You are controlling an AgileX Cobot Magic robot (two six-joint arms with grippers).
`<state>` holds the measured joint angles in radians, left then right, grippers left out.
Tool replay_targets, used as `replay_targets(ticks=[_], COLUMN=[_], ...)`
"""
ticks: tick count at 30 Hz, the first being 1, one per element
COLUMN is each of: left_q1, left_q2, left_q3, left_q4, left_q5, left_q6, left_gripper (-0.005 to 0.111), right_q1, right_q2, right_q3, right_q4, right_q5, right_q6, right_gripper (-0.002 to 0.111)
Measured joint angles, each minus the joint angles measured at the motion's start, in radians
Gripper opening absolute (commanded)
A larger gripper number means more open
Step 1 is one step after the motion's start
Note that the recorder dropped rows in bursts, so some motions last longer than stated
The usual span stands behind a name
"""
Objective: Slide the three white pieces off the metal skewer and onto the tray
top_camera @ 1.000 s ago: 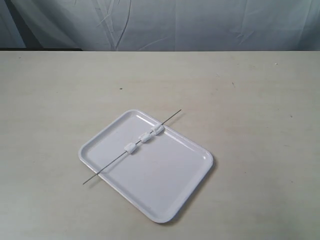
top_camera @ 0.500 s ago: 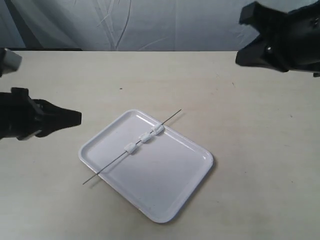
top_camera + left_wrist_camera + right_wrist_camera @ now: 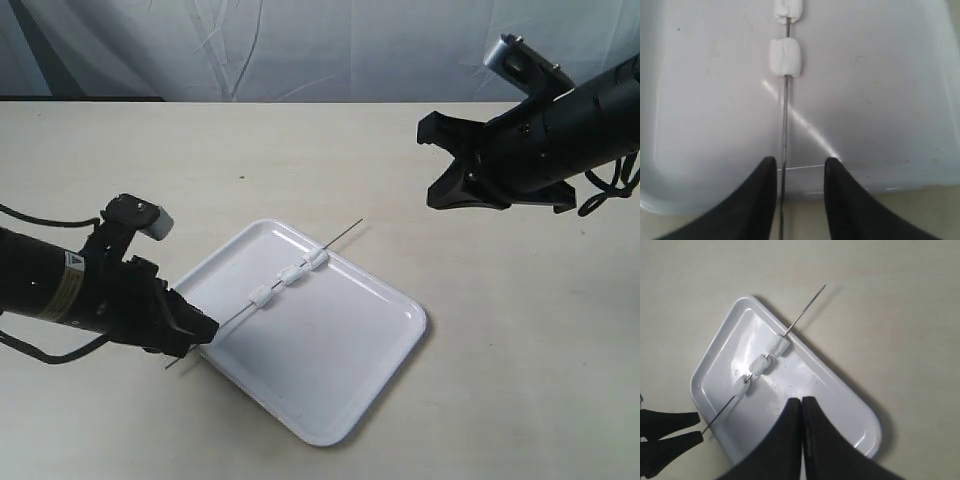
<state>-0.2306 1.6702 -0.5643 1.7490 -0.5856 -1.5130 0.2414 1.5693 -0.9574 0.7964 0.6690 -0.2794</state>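
1. Metal skewer (image 3: 342, 234) lies across the tray (image 3: 330, 372), three white pieces (image 3: 291, 275) threaded on it beyond the left gripper (image 3: 800, 170).
2. Left fingers stand apart, straddling its near end.
3. Right gripper (image 3: 801, 402), fingers together, hangs well apart.

Soft, even light, with a glare streak crossing the tray (image 3: 890, 100).

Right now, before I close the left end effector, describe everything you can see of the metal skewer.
The metal skewer is a thin, straight, grey rod with a pointed far tip. It lies diagonally across the tray, both ends overhanging the rim. Three white pieces are threaded on it. Its near end runs between the open fingers of the left end effector; contact is unclear.
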Motion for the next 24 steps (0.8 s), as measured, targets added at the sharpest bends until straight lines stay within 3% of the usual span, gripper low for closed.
replay_targets(ticks=[9, 24], left_q1=[-0.034, -0.057], left_q2=[0.003, 0.054], left_q3=[-0.011, -0.021], left_q4=[0.0, 0.0], left_q5=[0.126, 0.087], left_q6=[0.006, 0.049], left_gripper=[0.033, 0.033], right_q1=[0.0, 0.0], right_q2=[0.012, 0.012], right_q3=[0.0, 0.0], right_q4=[0.022, 0.022], right_q5=[0.014, 0.016], right_q6=[-0.056, -0.061], right_gripper=[-0.001, -0.001])
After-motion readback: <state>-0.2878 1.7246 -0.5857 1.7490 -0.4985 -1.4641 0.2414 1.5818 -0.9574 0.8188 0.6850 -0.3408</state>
